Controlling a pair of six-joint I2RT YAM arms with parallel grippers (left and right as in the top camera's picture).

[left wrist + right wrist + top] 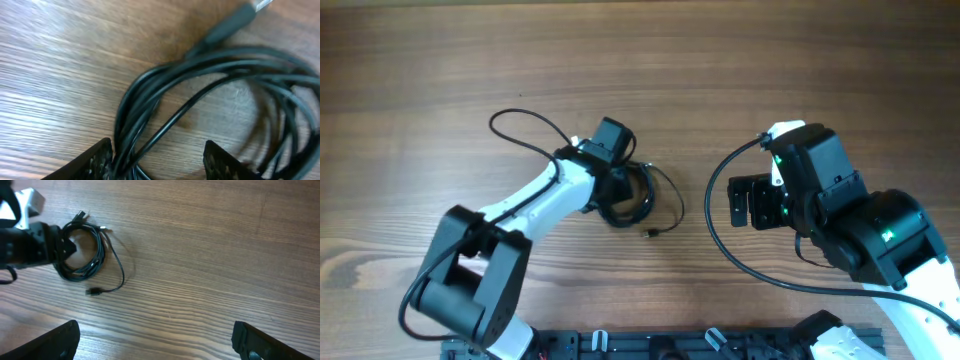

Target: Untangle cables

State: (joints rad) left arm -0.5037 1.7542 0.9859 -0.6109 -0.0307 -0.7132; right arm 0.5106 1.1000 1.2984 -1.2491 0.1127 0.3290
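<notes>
Black cable coil point(127, 115) between the left jaws, part open.

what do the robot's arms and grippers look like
Both are white tubular links with chunky black joints. The left arm carries a thin black cable looping off its wrist; the right arm has a longer black loop and green lights on its housing. The left gripper and right gripper are black with flat dark fingers.

Cable coil point(628, 203) lies on table point(740, 60), left of right tool point(748, 202).
</notes>
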